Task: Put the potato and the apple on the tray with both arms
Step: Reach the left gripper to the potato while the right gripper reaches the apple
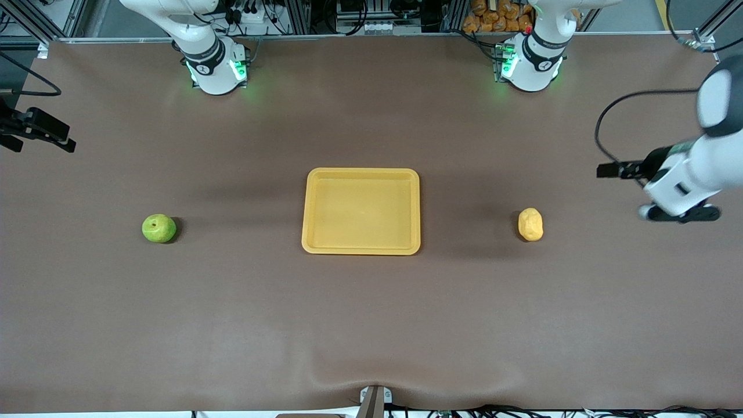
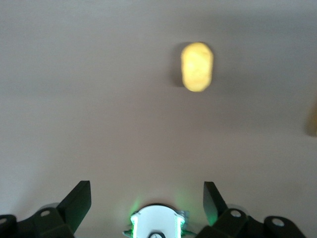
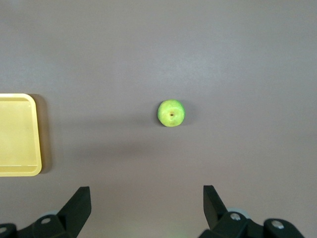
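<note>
The shallow rectangular yellow-orange plastic tray (image 1: pixel 361 211) is set mid-table, its long sides running between the arms' ends. The pale yellow lumpy oval potato (image 1: pixel 530 224) lies toward the left arm's end, long axis pointing toward the front camera. The round green apple (image 1: pixel 159 228) sits toward the right arm's end, stem pit upward. The left gripper (image 2: pixel 147 198) and right gripper (image 3: pixel 147 198) are held wide, empty, over bare table.

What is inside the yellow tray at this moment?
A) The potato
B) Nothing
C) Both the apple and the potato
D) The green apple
B: the tray holds nothing; the apple lies on the table toward the right arm's end, and the potato lies on the table toward the left arm's end, both apart from the tray.
</note>
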Robot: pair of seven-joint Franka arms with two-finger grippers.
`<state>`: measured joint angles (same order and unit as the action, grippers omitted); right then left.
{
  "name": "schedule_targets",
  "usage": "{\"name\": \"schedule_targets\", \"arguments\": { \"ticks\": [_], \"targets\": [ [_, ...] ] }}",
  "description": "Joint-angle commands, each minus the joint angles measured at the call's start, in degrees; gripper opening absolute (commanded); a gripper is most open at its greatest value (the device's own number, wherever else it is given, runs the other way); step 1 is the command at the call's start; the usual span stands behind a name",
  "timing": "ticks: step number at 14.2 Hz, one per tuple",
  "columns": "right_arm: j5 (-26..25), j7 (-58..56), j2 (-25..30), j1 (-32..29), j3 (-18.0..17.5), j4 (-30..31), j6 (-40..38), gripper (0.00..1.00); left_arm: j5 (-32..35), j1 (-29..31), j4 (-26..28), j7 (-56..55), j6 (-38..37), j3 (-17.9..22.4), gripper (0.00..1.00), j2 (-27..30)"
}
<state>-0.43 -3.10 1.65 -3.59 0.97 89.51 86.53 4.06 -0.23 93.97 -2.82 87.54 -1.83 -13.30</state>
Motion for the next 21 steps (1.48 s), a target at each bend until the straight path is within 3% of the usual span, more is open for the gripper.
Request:
{"name": "schedule_targets", "arguments": {
  "ticks": [1, 6, 15, 21],
  "targets": [
    [-0.01, 0.46, -0.85, -0.98, -0.53, -0.3, -0.22, 1.0, 2.18, 0.31, 4.71, -2.1, 6.99, -0.28, 1.0, -1.46],
    [-0.71, 0.29, -2.79, -1.76, -0.27, -0.21, -0.49, 1.0, 1.65, -0.83, 12.71, -11.22, 19.82, -1.07, 1.0, -1.9],
    [-1.15, 0.2, -10.86, -2.73, -0.27, -0.12, 0.04, 1.0, 1.65, 0.93, 25.29, -11.94, 45.49, -1.16, 1.0, -2.61],
    [-0.98, 0.2, -16.67, -3.79, -0.27, -0.12, 1.88, 1.0, 1.65, -0.13, 26.53, -23.78, 50.61, -3.88, 1.0, -5.59]
  ]
}}
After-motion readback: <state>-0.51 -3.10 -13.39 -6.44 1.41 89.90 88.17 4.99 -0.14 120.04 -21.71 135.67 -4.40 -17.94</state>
